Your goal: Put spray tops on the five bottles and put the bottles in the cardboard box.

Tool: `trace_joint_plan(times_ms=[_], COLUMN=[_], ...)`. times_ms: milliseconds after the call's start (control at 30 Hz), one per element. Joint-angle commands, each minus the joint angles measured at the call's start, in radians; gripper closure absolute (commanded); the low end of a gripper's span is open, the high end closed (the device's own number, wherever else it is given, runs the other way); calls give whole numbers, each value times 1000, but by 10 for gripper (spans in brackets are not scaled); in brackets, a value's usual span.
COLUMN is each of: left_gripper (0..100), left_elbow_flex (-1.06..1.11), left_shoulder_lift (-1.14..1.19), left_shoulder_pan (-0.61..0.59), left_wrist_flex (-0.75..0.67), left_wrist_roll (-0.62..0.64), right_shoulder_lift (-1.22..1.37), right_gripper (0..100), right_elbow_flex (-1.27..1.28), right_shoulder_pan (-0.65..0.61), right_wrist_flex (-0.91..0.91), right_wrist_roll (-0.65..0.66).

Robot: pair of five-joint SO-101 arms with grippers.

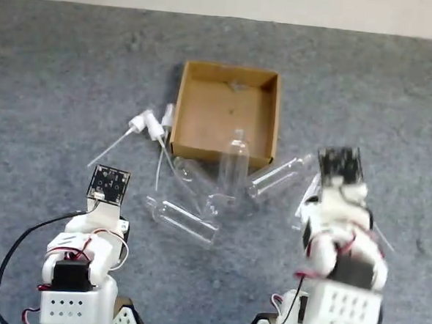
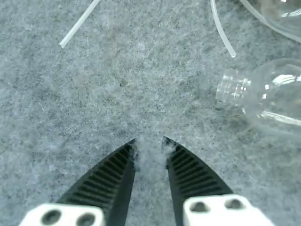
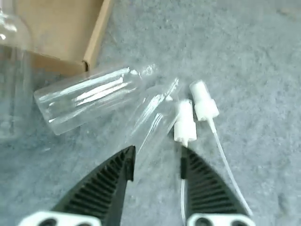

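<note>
Nearest the lens, your right gripper (image 3: 157, 153) hung low toward the table's right edge with its jaws spread. It straddled a slim bottle (image 3: 153, 110) and a spray top (image 3: 185, 122) lying against it. A second top (image 3: 203, 101) lay just beside that one. Your left gripper (image 2: 149, 141) sat toward the near-left corner, fingers parted a little with nothing between them, aimed at the grey table (image 2: 117, 70).

The cardboard box (image 1: 176, 115) lay mid-table toward the far edge, open side up. An upright bottle (image 1: 234, 167) stood just in front of its near wall; I couldn't tell if they touched. A corner bottle (image 1: 277, 177) lay off the box's near-right corner. A long bottle (image 1: 183, 220) lay near your left arm, neck uncapped. A middle bottle (image 1: 193, 181) lay between it and the box. A cluster of tops (image 1: 152, 123) sat by the box's left wall, tubes trailing toward the near edge. None of the bottles looked capped.

Risks, my read:
- Closing the right jaws there could grab bottle and top together, or pinch the thin tube.
- Round, clear bottles would roll if nudged.
- A sweep past the box could tip the upright bottle.
- The crossed tubes on the left could drag a neighbouring top along.
</note>
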Motion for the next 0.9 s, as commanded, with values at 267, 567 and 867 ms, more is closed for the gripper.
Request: trace_joint_plan(times_ms=[267, 567, 867], left_gripper=[950, 950, 950], left_elbow_flex=[19, 19, 19], left_shoulder_lift=[-10, -8, -7], left_shoulder_pan=[15, 15, 15], left_wrist_flex=[5, 5, 5], left_wrist_roll=[9, 9, 9], right_shoulder_lift=[785, 947, 1076], right_gripper=[835, 834, 748], right_elbow_flex=[-674, -763, -746], right_shoulder_pan=[-151, -105, -21], right_wrist_flex=[278, 328, 226], right_wrist_roll=[-238, -272, -347])
